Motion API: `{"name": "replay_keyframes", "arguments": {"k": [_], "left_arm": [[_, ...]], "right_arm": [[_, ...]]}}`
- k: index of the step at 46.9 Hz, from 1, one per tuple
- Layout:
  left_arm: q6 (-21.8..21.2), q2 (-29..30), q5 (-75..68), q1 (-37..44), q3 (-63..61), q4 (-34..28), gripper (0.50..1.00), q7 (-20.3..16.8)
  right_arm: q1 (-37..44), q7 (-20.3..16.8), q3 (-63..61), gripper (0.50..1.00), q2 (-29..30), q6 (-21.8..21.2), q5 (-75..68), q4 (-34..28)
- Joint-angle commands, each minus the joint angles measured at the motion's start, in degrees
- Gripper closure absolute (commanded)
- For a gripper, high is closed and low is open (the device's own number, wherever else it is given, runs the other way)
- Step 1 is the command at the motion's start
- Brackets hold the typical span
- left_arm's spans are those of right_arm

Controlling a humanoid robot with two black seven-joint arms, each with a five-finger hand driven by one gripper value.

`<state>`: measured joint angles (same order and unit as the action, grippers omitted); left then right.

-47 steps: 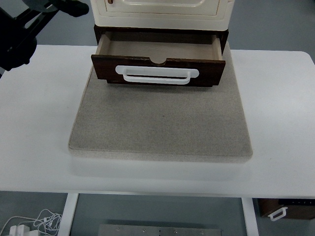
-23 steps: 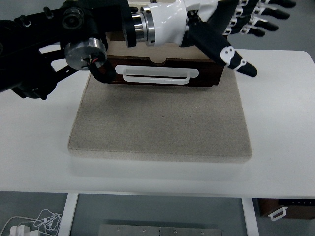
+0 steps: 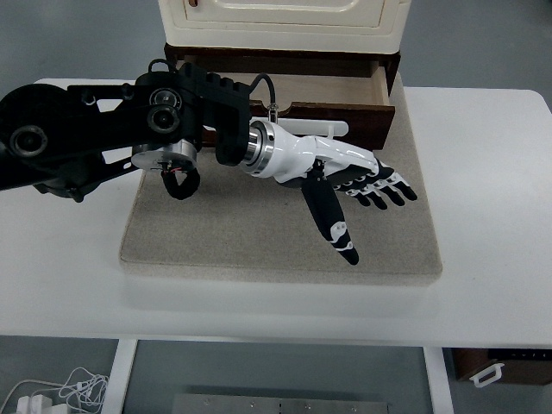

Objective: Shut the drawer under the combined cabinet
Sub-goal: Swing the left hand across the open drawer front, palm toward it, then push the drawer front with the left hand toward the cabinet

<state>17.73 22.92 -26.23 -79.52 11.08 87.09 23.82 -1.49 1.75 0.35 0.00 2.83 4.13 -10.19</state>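
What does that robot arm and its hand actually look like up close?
The left arm is a black open metal framework with round joint housings and a thin black cable looped near the wrist. A silver ring joins it to the left hand, which has a glossy white shell and black fingers with small white patches.

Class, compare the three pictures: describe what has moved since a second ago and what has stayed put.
The left hand came in from the left, passed over the drawer, then dropped toward the mat, fingers spread, holding nothing. The drawer stays pulled out; cabinet and mat have not moved.
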Motion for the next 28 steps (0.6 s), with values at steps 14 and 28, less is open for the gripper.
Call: {"name": "replay_keyframes", "arguments": {"k": [14,28], "left_arm": [[6.9,0.9,0.0,-0.8,-1.4,-4.6,0.5,10.5],[7.9,1.3,0.0,-2.0,-1.5,-8.4,0.5,11.2]], "right_arm": [[0.0,0.0,0.0,0.548,0.0,0.0,0.0,0.0],[0.0,0.0,0.0,0.548,0.0,0.1,0.0,0.0]]}}
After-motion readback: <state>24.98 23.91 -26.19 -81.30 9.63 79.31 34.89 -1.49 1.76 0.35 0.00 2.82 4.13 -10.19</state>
